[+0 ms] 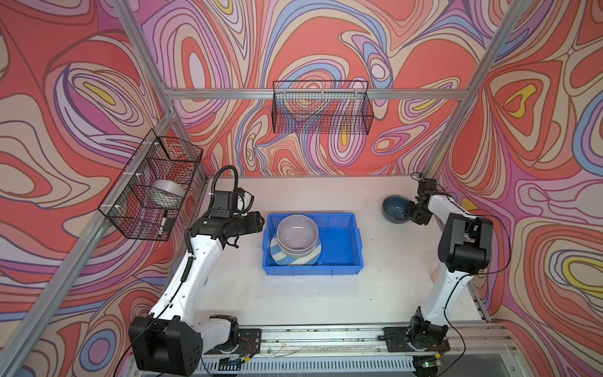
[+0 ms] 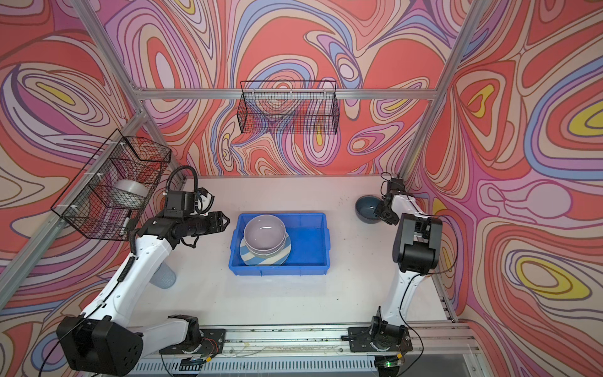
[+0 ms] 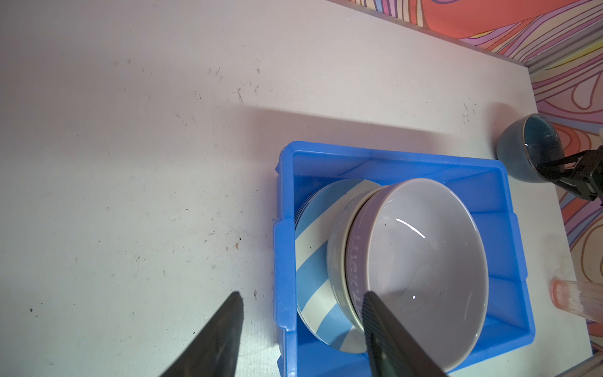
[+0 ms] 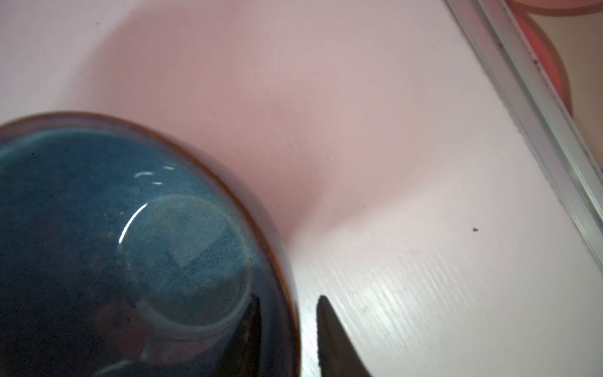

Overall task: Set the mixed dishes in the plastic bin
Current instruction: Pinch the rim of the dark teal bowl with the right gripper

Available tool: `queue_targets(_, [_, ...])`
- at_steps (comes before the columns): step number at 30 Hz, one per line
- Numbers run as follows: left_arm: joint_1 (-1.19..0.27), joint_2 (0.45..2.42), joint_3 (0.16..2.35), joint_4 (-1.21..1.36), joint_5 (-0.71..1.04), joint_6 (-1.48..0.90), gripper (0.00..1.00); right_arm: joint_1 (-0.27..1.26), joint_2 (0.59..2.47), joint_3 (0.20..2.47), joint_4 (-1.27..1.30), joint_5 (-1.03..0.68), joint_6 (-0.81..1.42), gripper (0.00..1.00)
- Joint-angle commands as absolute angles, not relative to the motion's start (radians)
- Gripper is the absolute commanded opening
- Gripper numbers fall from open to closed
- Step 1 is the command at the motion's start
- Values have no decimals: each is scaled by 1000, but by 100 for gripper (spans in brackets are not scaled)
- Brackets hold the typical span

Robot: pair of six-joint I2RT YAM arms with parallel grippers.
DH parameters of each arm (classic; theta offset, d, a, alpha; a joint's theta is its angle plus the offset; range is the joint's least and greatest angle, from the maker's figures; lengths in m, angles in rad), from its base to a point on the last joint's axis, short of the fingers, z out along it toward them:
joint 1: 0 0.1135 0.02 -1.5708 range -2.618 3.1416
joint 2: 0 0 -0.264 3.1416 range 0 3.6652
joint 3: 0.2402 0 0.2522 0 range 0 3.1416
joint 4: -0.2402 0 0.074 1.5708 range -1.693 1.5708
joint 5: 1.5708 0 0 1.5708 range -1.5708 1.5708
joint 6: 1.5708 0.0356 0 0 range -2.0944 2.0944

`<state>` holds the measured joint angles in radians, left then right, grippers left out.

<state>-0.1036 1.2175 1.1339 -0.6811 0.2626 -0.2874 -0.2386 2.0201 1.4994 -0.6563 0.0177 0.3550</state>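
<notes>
Right wrist view: the right end effector straddles the wall of the teal bowl. One finger is inside the bowl. The other is outside, with a thin strip of bench showing between it and the bowl. Whether it is clenched on the rim I cannot tell.

Both top views show this bowl upright near the far right corner of the bench, well apart from the plastic bin, which sits mid-bench. In the bin's left half a blue-white striped plate lies on the floor. A pale green bowl stands on the plate, and a lilac bowl is nested inside that.

The left end effector hovers just beside the bin's left end. It is released, its fingers spread with nothing between them.

In a top view a blue tumbler lies on its side on the bench beside the left arm. In the left wrist view a pink tumbler lies on its side near the bench's right edge.
</notes>
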Motion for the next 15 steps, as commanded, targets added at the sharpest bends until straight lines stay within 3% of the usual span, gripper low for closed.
queue_targets(1, [-97,1207,1134,-699,268,-267,62,-239,2030,1508,-644,-6,359,23])
queue_targets(9, [-97,1208,1133,-699,269,-268,62,-238,2005,1505,-661,-32,354,1])
queue_targets(15, [-97,1207,1133,-699,272,-268,62,-239,1931,1486,-674,-78,345,0])
